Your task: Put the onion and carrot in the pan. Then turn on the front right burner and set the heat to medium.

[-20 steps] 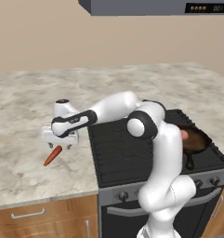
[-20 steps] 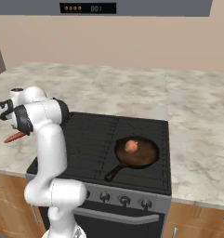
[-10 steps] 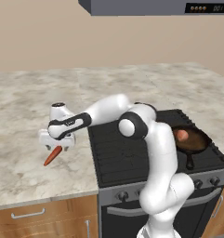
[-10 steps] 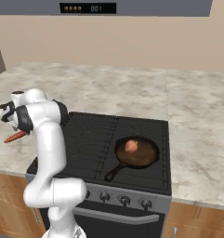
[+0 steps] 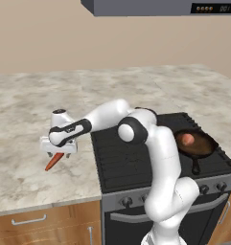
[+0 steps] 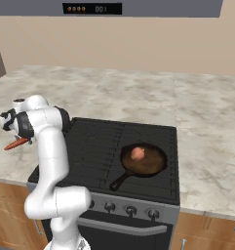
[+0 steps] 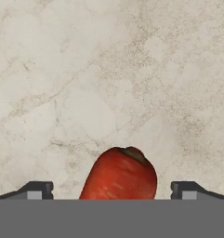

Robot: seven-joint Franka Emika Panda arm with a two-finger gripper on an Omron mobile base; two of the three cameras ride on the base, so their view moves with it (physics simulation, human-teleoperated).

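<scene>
While the gripper point(image 7: 111, 189) hangs low over the counter point(image 5: 21, 182) left of the cooktop point(image 5: 136, 162), its fingers point(image 7: 39, 189) are spread wide, one on each side of the carrot point(image 7: 120, 174), not pinching it. Carrot lies on the counter. Onion point(image 6: 137, 154) sits in the pan point(image 6: 153, 166) on the front right burner point(image 6: 158, 181).

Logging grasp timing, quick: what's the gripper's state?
Gripper: open, fingers either side of the carrot on the counter, not holding it.

One carrot point(image 5: 54, 161), one onion point(image 6: 137, 154), one pan point(image 6: 157, 165)
</scene>
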